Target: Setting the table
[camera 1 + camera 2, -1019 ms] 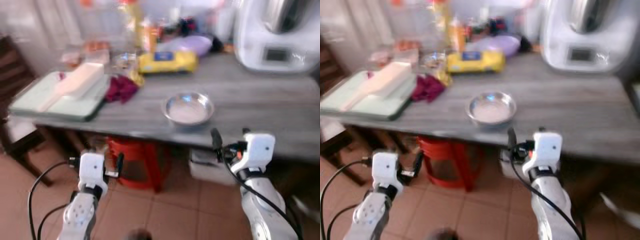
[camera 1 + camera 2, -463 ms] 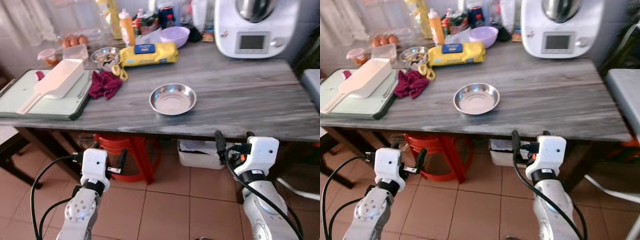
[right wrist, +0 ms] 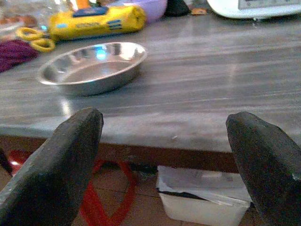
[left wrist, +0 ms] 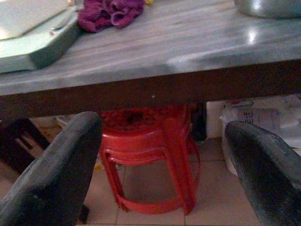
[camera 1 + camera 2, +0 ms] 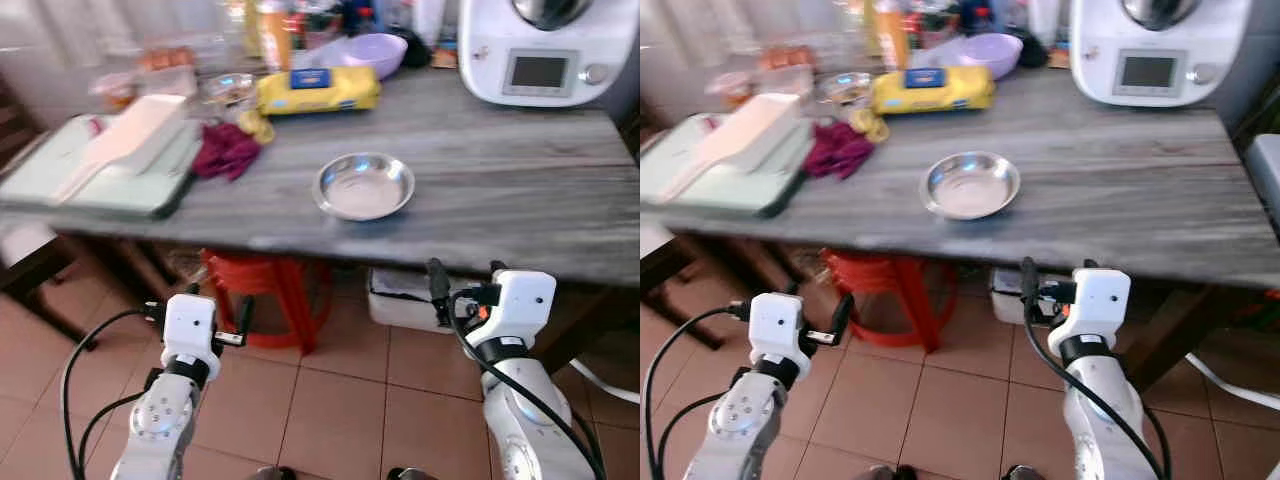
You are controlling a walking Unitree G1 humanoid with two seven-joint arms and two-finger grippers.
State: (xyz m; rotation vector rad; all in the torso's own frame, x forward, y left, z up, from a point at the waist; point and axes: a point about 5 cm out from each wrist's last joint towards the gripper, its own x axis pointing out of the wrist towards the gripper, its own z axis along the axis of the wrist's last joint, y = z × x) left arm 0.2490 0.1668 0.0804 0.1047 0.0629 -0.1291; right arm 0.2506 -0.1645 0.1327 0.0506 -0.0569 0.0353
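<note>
A shallow round stainless-steel bowl point(image 5: 364, 186) is seen resting upright on the grey wood-grain tabletop point(image 5: 520, 190), near the front edge, ahead of the right gripper point(image 5: 462, 283) and slightly toward its left. The right gripper is held in front of the table edge, fingers point(image 3: 61, 169) spread wide apart and empty, with the bowl beyond the left finger's tip in the right wrist view. The left gripper point(image 5: 214, 310) is held lower and well to the left of the bowl, in front of the table edge, its fingers point(image 4: 51, 174) likewise spread apart and holding nothing; a red plastic stool point(image 4: 150, 155) under the table is framed between them. Beyond the left gripper, on the tabletop, a crumpled maroon cloth point(image 5: 227, 152) lies just beside a pale green tray point(image 5: 100, 185), on which a white rectangular scoop-like container point(image 5: 125, 140) rests. Farther back, a yellow packet with a blue label point(image 5: 315, 90) and a lilac bowl point(image 5: 375, 52) are noted, with yellow-handled scissors point(image 3: 33, 37) near the cloth. A white kitchen appliance with a display panel point(image 5: 545, 55) stands at the far side beyond the right gripper. A white storage box point(image 3: 207, 197) sits on the tiled floor point(image 5: 340, 400) beneath the table.
</note>
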